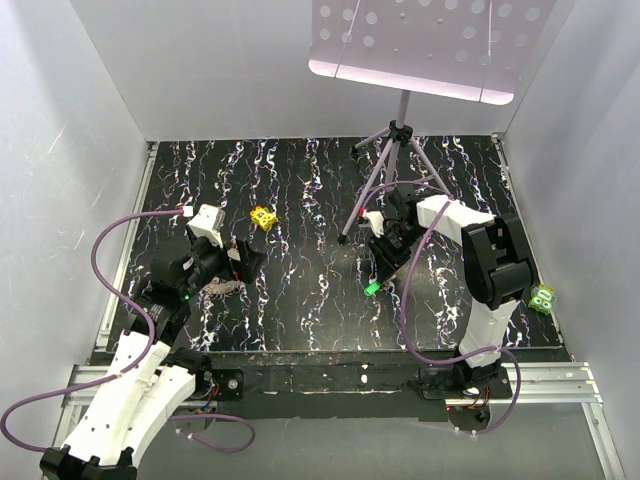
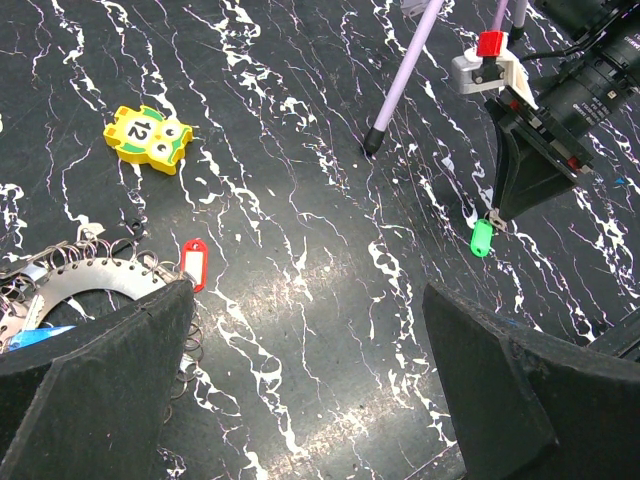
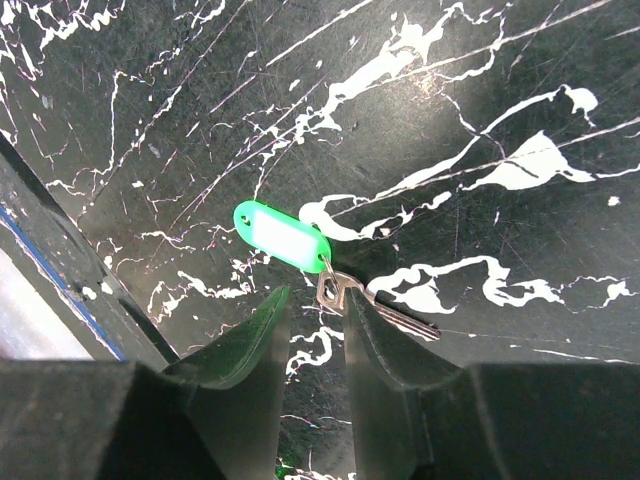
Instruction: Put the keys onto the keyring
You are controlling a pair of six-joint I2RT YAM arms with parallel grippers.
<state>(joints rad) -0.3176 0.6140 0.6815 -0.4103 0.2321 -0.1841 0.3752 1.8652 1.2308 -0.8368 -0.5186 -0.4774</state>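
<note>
Right wrist — right hand (image 3: 315, 330) part open just over green-tagged key (image 3: 345, 290) | left wrist — left hand (image 2: 310, 370) spread

Keyring (image 2: 85, 283) cut off at left wrist view's left edge, partly behind left fingers (image 2: 110, 390). Green-tagged key (image 3: 385, 312) shank partly behind right fingers (image 3: 385, 350).

Table (image 1: 300, 300): black top w/ white marble-like veining, scuffed. On it: yellow owl-shaped block (image 1: 263, 218) marked "12", far left of centre; tripod stand (image 1: 395, 170) w/ purple legs, far centre-right; green-tagged key (image 1: 372, 287) near centre-right, tag flat, small metal key beside it; red key tag (image 2: 192, 262) at left, just beside a silvery ring plate (image 2: 90, 280) w/ many small wire rings around its edge; green owl block (image 1: 543, 297) at right edge of tabletop
</note>
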